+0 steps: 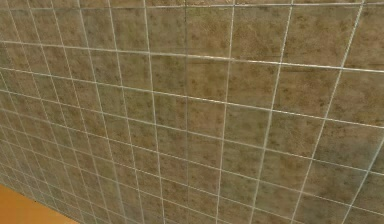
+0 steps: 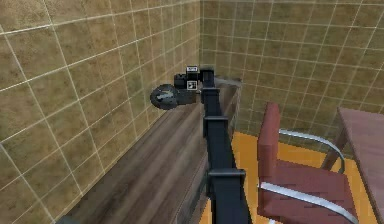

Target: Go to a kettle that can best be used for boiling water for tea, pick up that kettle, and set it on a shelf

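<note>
Two tiled walls (image 2: 60, 80), dark wooden counter (image 2: 130, 180), hand (image 2: 168, 95) near corner

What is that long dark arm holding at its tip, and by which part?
Cannot be told: a round grey blob shows at the dark gripper.

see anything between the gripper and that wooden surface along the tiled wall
Nothing visible does. The gripper sits at the wooden surface along the tiled wall, with bare wood around it. The red chair and the table stand aside, at the arm side view's right.
</note>
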Controlling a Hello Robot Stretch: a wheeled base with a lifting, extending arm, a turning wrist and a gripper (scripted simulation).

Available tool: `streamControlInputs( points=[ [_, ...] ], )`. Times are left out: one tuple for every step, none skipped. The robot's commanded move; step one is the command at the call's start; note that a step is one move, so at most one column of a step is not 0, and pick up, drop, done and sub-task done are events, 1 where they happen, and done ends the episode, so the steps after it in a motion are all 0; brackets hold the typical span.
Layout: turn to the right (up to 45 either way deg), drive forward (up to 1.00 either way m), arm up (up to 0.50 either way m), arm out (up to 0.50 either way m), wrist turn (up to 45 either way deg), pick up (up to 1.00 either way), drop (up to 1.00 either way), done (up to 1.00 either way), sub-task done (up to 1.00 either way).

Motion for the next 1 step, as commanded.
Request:
streamControlInputs(
  points=[
    [0.0, 0.00, -0.32, 0.00, 0.0, 0.00, 0.00, 0.00, 0.00]
  ],
)
